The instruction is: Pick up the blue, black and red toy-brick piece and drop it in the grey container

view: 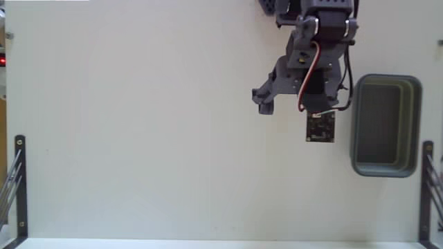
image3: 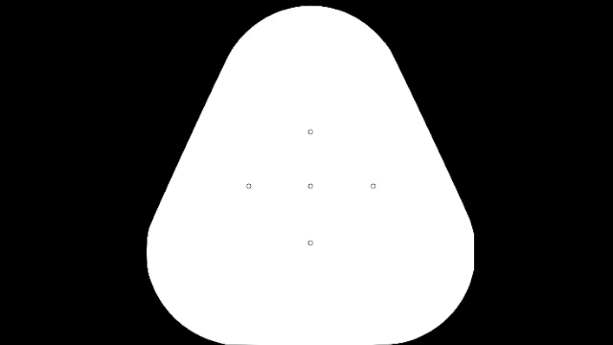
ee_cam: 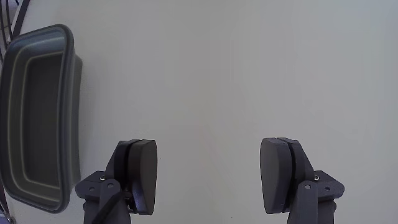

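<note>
Two views showed the scene, and neither showed the toy-brick piece: the pale bench (view: 138, 138) lay bare across its whole left and middle stretch in the fixed view, with only dark metal brackets (view: 19, 183) at the lower edges. Possibly the piece sat hidden under the arm, but that could not be told from these pictures.

Right of centre in the fixed view, the dark arm (view: 322, 41) reached down from the top edge, a red and white wire looping along it, with a small black circuit board (view: 320, 127) hanging at its lower end. Further right stood the grey container (view: 385, 124), just beside the arm and apparently empty.

In the wrist view the container (ee_cam: 68, 99) sat at the left edge, and the hand (ee_cam: 211, 177) was spread wide, its two dark pads (ee_cam: 144, 174) well apart with nothing but bare bench between them.

Judging from the task alone, the piece would be light, rigid and smooth-sided, likely to skid or pop sideways under an off-centre squeeze. The pads would best close across two flat opposite faces, low and square, since joined bricks might split if pinched at a seam.
</note>
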